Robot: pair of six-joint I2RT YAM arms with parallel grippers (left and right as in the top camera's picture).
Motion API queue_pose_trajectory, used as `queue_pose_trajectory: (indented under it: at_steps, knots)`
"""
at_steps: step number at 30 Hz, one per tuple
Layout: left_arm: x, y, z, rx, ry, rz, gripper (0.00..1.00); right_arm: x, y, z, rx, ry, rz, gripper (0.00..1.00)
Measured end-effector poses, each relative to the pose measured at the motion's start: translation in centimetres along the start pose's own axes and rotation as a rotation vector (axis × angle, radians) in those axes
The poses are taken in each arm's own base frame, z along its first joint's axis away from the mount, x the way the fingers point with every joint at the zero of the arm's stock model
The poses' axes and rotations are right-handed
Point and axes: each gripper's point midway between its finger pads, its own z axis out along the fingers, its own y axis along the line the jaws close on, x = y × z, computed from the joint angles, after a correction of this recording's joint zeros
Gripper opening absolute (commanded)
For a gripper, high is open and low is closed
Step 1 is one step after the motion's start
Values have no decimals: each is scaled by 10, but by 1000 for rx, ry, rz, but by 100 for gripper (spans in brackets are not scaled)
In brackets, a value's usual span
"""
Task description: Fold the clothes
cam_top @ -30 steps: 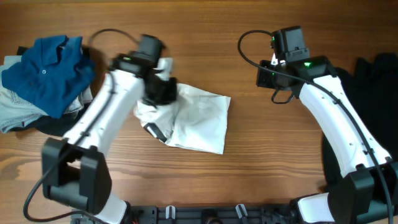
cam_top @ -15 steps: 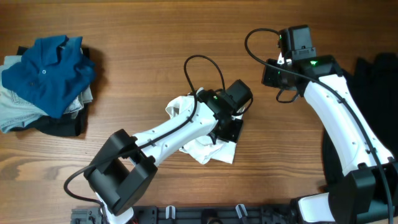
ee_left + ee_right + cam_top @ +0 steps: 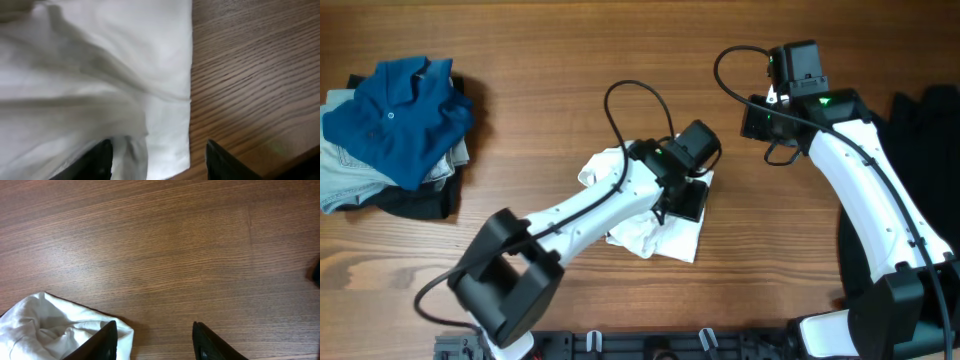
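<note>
White shirt [image 3: 90,75] lies bunched under the parted left jaws.

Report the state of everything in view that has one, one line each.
white shirt: bunched and wrinkled, lying on the table, not neatly folded.
left gripper: open, low over the shirt's edge, fabric lying between its fingers.
right gripper: open, over bare wood, holding nothing.
blue polo shirt: crumpled on top of the left heap.
pale garments: heaped under the polo.
black garment: heaped at the right edge.
</note>
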Motion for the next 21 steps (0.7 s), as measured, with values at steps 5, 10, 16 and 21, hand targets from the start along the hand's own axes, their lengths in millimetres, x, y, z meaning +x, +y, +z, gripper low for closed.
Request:
queue_pose_trajectory:
  at_steps: [5,10,16,21]
  knots:
    - [-14,12,-54,29,-105,-33,64,0,0,0,0,-1,4,50]
    - [-16,58,-92,-88,-164,-112,63,0,0,0,0,1,8,50]
    - [-21,128,-73,-135,-115,-288,62,0,0,0,0,2,8,50]
    - [-17,158,-42,-89,-33,-339,66,1,0,0,1,4,11,50]
